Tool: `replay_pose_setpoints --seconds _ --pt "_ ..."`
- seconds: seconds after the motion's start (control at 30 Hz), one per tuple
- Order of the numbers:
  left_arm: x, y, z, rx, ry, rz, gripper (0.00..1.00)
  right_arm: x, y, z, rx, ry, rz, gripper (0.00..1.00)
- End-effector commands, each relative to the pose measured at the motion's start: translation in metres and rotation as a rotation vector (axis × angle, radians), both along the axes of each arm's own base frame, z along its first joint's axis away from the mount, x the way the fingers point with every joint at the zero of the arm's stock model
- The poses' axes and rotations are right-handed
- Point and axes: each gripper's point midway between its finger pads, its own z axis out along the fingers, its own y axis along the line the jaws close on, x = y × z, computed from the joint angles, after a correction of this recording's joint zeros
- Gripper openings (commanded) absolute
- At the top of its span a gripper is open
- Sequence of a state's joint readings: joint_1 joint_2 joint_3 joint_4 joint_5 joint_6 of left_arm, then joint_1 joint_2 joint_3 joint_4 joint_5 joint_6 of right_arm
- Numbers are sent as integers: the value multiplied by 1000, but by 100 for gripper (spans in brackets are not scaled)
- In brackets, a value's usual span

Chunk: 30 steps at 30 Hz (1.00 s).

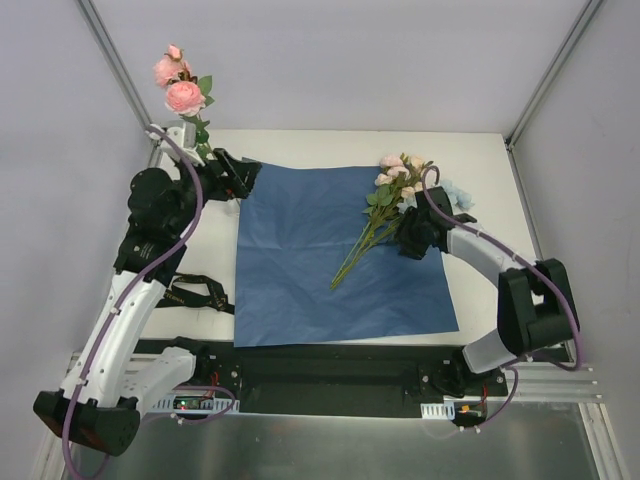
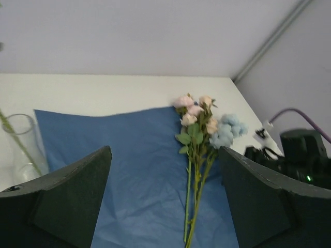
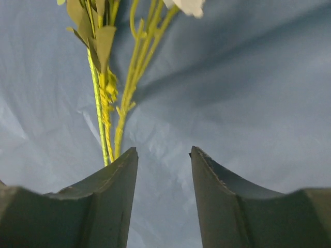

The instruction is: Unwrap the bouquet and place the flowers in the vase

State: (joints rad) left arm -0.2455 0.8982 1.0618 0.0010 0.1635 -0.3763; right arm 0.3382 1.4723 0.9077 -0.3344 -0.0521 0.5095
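A white table (image 1: pixel 480 180) is seen from above, with a robot arm at each side. At the far left corner a clear glass vase (image 2: pixel 23 147) stands upright on the table, just off the left edge of the paper. It holds one pink rose spray (image 1: pixel 182 90), whose green stem slants inside the glass and whose blooms rise well above it. Just beside the vase, the left gripper (image 2: pixel 164 154) hovers with its fingers spread wide and nothing between them. Nearer the arm bases on the left, a black ribbon (image 1: pixel 195 292) lies loose on the table.

A sheet of blue paper (image 1: pixel 300 260) lies spread flat in the middle. On its right half lie the remaining flowers (image 1: pixel 385 205), cream, pink and light blue. Their heads point to the far right and their stems run back toward the centre. The right gripper (image 3: pixel 163 155) is low over these stems, its fingers partly apart. Only paper shows in the gap; the stems pass just outside one finger (image 3: pixel 111 196), and nothing is held.
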Motion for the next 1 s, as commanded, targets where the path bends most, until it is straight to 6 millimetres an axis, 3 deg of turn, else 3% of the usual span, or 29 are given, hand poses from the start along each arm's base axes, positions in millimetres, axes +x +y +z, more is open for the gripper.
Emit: replay_pose_setpoints --seconds 0.0,0.4,0.53,0.6,0.8,0.97 --pt "-10 -42 1 38 -14 -233 84 39 34 17 202 -50 26 51" --pt "-12 -100 -27 38 109 -466 85 80 35 -13 224 -59 -45 49" --pt "-10 -109 -33 37 135 -495 84 87 31 -21 219 -46 -69 39" --pt "-9 -112 -35 33 145 -499 84 91 25 -22 200 -57 -76 37" --pt "-3 -118 -41 42 180 -511 83 103 23 -15 196 -87 -43 18" --pt "2 -120 -48 41 208 -500 83 89 6 7 137 -144 -44 6"
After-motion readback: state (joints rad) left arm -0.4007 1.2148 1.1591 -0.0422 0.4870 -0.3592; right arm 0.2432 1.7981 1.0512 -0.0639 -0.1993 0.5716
